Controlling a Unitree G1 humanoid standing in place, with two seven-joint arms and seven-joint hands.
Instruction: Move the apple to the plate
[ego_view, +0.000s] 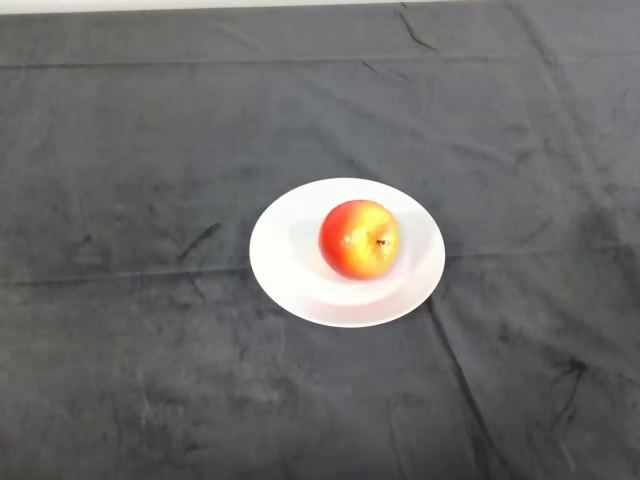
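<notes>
A round white plate (290, 262) is seen from above near the middle of a counter (120, 150) draped in wrinkled dark cloth. A red and yellow apple (359, 238) is set on the plate, slightly off-centre, its stem tilted toward the right.

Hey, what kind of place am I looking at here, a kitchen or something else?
Probably a staged test table, not a kitchen, though little shows. A dark cloth with creases covers the whole surface, and on it sits only a white plate holding a red and yellow apple.
</notes>
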